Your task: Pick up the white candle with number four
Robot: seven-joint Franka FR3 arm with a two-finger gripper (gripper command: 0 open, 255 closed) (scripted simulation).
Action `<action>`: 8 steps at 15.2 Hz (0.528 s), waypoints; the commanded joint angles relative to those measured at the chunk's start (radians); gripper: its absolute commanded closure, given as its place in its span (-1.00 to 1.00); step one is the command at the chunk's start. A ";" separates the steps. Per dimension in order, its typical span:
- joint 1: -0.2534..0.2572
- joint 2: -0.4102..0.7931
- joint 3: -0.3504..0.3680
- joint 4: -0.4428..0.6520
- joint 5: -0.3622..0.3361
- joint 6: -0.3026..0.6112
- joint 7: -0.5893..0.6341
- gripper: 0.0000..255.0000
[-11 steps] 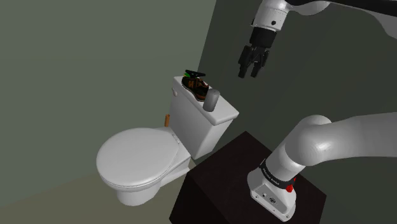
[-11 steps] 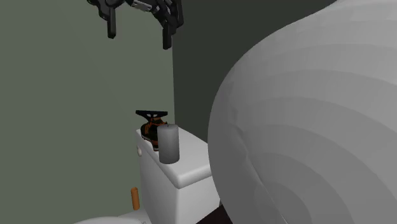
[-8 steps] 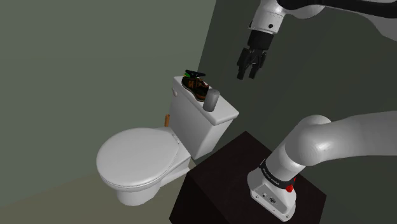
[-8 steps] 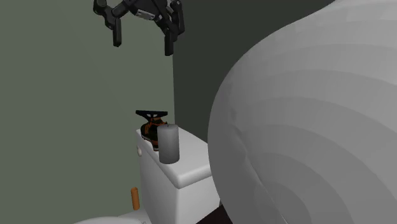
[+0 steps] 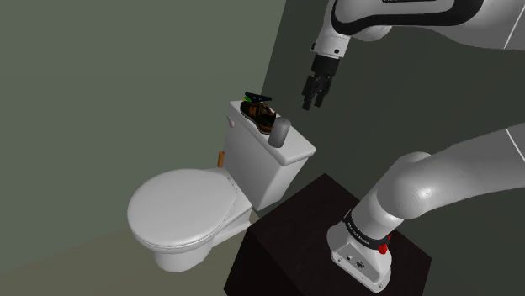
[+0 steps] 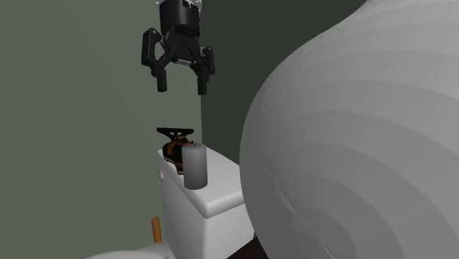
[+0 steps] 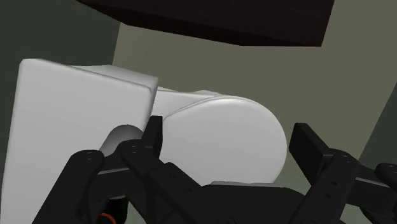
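Toilet [image 5: 181,210], lid down. Tank [image 5: 257,168] at its 2 o'clock. On the tank top: black-and-orange object [image 5: 257,107], with grey candle [image 5: 280,133] upright just beside it at its 5 o'clock. Gripper [image 5: 311,103] in the air at candle's 1 o'clock, fingers spread, nothing between them. Dark stand [image 5: 294,235] at tank's 5 o'clock.

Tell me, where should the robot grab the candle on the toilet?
Around its round side near the top, coming straight down from above. The candle stands upright on the tank, a plain cylinder, so open jaws can straddle it. A dark object sits close beside it, so a sideways approach looks riskier.
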 commanded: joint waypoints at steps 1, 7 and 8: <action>0.001 0.081 -0.023 0.019 -0.014 0.058 -0.059 -1.00; 0.002 0.300 -0.076 0.104 -0.033 0.179 -0.218 -1.00; 0.001 0.338 -0.082 0.123 -0.033 0.197 -0.243 -1.00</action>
